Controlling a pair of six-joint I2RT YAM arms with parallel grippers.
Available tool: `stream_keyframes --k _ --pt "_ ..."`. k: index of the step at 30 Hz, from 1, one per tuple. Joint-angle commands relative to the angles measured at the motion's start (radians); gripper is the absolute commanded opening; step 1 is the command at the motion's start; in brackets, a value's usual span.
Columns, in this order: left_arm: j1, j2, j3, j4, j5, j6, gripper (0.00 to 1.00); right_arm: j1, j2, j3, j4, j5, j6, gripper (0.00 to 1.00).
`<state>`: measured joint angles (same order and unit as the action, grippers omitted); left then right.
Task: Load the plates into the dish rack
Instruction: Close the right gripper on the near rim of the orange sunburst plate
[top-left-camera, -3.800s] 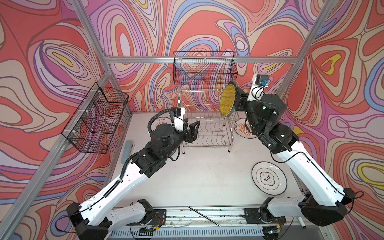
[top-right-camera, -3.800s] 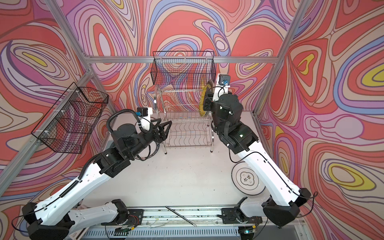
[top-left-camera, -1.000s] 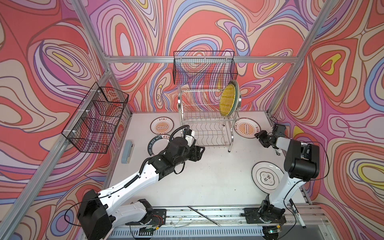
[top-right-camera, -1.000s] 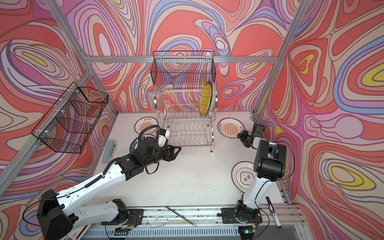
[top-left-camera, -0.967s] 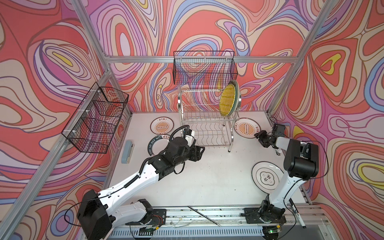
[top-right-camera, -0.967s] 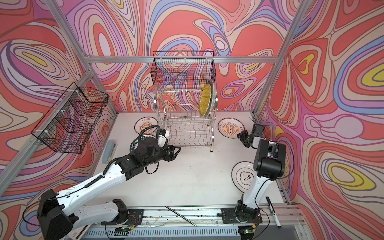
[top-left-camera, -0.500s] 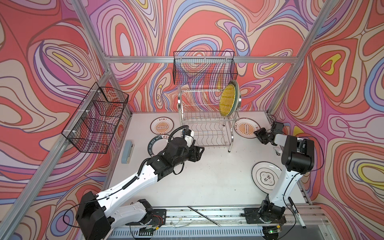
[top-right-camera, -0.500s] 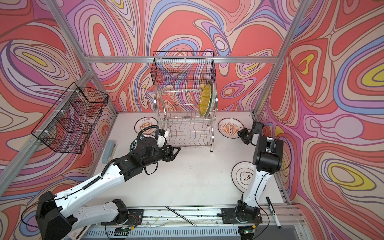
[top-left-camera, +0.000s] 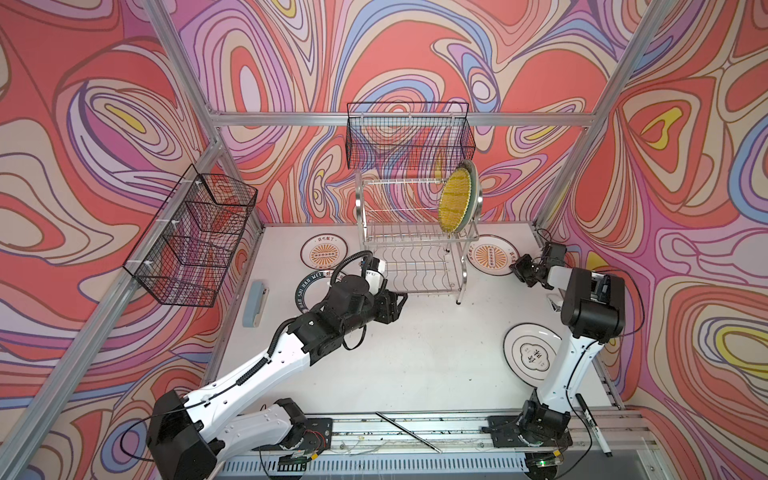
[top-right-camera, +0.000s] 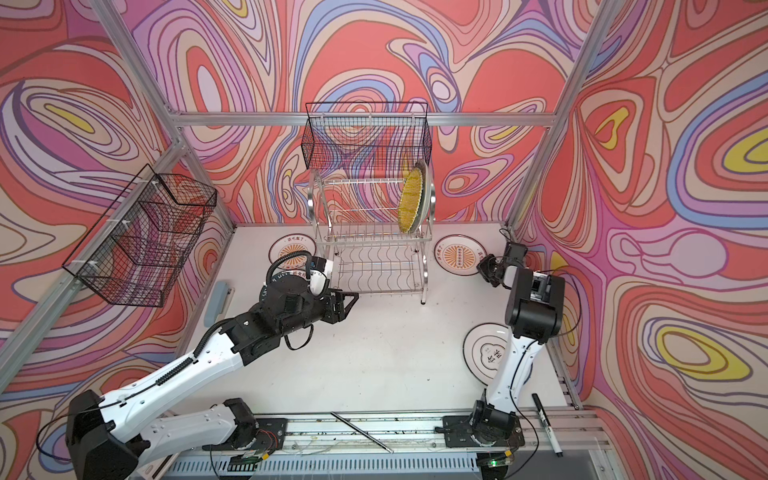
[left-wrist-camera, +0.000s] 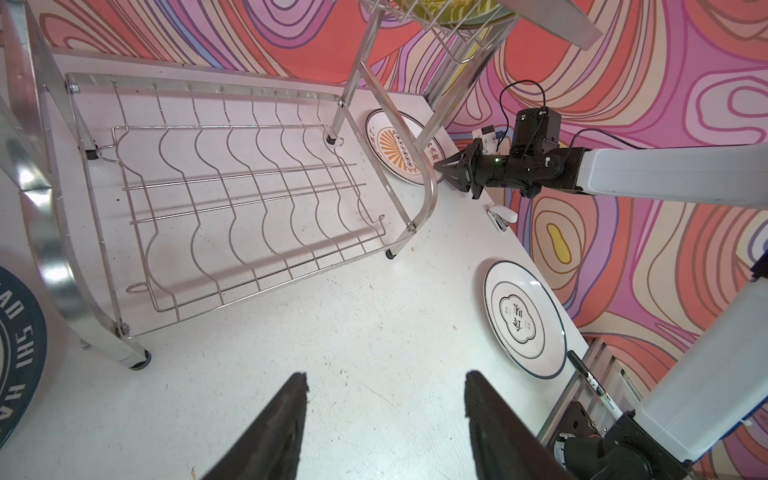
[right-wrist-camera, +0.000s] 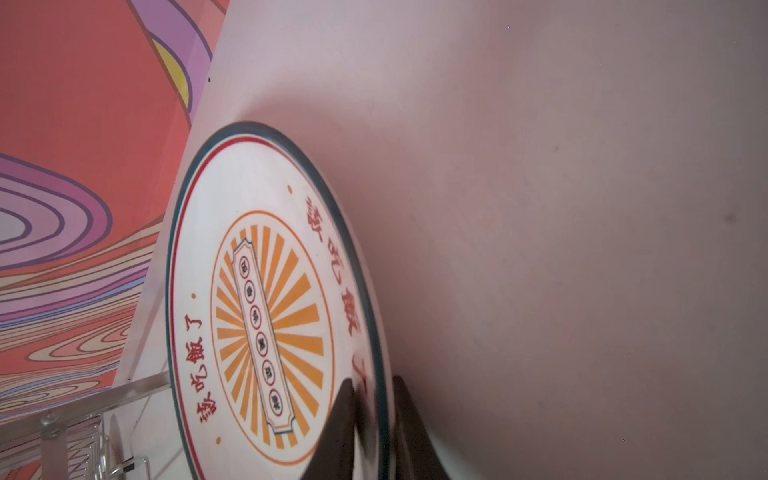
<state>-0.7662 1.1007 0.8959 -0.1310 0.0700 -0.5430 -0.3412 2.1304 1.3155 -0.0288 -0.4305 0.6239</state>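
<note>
The chrome dish rack stands at the back, with a yellow plate and a pale aqua plate upright in its upper tier. To its right an orange-sunburst plate lies flat. My right gripper is shut on that plate's near rim. My left gripper hangs open and empty over bare table in front of the rack. A second sunburst plate, a dark-rimmed lettered plate half under my left arm, and a black-ringed white plate lie on the table.
Black mesh baskets hang on the back wall and the left wall. A grey-blue block lies at the left table edge, and a small white stapler is near the right arm. A marker and a thin rod lie at the front rail.
My right gripper has closed on the rim of the sunburst plate beside the rack. Before that it left the yellow plate in the upper tier. The left arm has moved lower.
</note>
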Motion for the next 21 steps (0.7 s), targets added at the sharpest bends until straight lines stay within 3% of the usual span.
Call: stream_keyframes --k 1,10,21 --pt "-0.007 -0.019 -0.008 -0.008 -0.01 0.003 0.63 0.002 0.045 -0.013 -0.069 0.015 -0.02 0.08" --pt "-0.007 -0.022 -0.009 -0.015 -0.013 0.003 0.63 0.002 -0.01 -0.039 -0.058 0.006 -0.029 0.0" --pt "-0.007 -0.013 0.002 -0.027 -0.02 0.019 0.63 -0.022 -0.11 -0.086 -0.069 -0.021 -0.056 0.0"
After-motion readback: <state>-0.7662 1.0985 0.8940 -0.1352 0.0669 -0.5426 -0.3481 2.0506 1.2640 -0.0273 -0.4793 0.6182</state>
